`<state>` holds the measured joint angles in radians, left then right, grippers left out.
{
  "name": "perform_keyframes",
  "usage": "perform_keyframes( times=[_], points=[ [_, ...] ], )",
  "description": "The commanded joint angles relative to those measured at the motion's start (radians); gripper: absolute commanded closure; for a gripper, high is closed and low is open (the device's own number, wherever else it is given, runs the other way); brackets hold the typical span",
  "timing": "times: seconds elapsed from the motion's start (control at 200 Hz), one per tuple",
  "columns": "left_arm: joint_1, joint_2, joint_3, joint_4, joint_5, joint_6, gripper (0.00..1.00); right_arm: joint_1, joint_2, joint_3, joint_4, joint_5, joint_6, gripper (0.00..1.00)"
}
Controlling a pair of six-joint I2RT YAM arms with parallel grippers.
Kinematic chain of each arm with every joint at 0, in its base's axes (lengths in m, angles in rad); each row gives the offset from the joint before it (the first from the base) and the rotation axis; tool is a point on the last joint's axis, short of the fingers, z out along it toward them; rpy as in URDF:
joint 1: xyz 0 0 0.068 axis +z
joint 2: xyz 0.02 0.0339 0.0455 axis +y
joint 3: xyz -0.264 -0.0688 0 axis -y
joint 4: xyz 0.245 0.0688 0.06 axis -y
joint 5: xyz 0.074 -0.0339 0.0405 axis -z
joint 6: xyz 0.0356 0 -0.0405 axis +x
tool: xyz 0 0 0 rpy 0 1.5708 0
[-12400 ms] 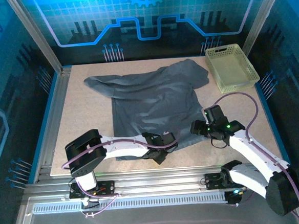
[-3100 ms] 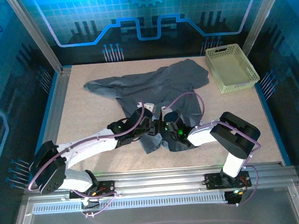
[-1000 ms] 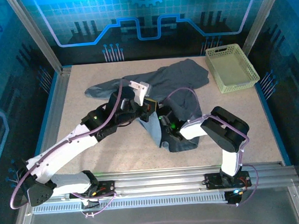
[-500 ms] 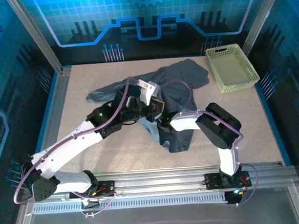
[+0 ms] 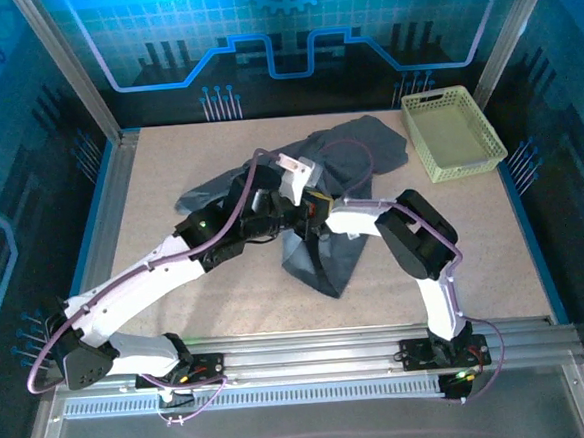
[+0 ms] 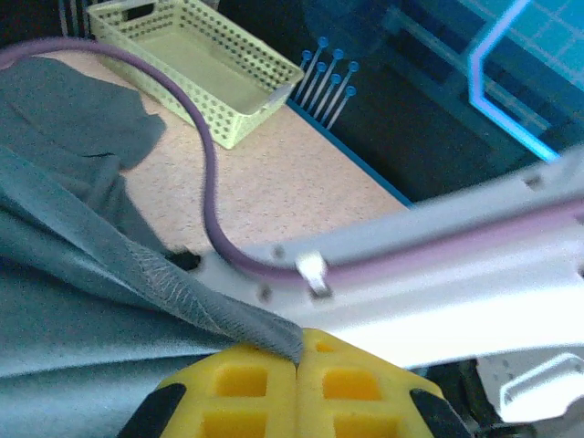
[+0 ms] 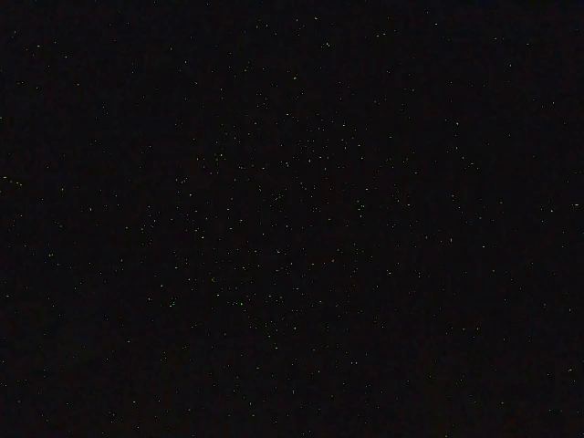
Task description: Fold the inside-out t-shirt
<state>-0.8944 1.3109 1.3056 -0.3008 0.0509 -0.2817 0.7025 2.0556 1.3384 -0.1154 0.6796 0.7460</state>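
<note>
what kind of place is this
Probably a robot lab work cell: robot arms bolted at a metal-framed table, blue circuit-pattern backdrop panels, and a t-shirt and basket as practice items.

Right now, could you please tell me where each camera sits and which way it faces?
Top external: above and behind the bases, looking down on t-shirt and basket; left arm and right arm show.
Left wrist: past the left pincer, shut on the t-shirt's hem, toward the basket; right arm crosses.
Right wrist: black; aim unclear.
Shared: first two show t-shirt and basket.
</note>
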Motion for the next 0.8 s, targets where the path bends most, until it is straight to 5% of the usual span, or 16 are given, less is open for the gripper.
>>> perform_keyframes(
  times=[0.0, 0.515, 0.795],
  points=[
    [-0.047, -0.044, -0.013, 0.083, 0.070, 0.006, 1.00, -0.036, 0.016, 0.068, -0.091, -0.168, 0.042, 0.30],
    [-0.113, -0.075, -0.033, 0.097, 0.061, 0.049, 1.00, -0.171, -0.009, 0.154, -0.240, -0.349, 0.114, 0.31],
    [-0.184, -0.007, 0.017, 0.127, 0.136, 0.034, 1.00, -0.188, 0.024, 0.206, -0.172, -0.474, 0.089, 0.32]
  ],
)
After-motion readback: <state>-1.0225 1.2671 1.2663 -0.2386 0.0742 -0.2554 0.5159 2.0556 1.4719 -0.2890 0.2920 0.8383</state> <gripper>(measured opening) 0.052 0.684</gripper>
